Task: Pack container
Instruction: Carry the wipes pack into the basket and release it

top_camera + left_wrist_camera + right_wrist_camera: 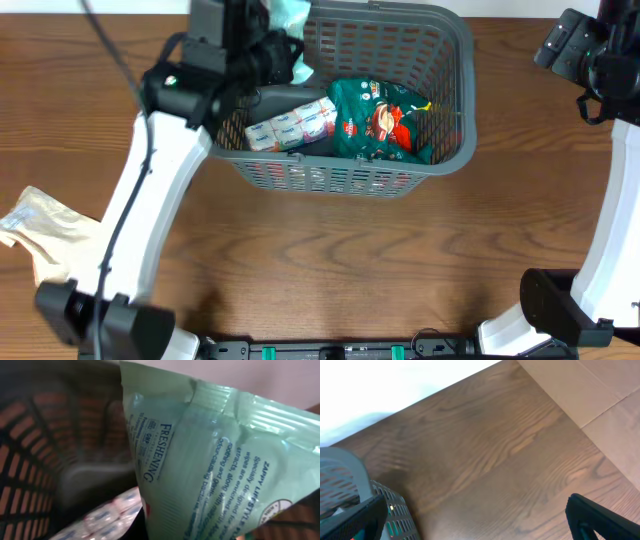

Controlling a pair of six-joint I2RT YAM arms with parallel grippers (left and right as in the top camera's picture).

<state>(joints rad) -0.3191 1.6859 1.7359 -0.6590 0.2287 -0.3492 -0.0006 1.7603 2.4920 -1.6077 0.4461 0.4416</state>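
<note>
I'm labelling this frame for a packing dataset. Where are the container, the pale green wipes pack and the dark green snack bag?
container [300,178], overhead view, front slotted wall.
pale green wipes pack [200,460], left wrist view, printed face.
dark green snack bag [380,120], overhead view, middle of its front.

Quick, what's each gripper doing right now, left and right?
Left gripper: closed on the pale green wipes packet, above the container.
Right gripper: open, holding nothing.
</note>
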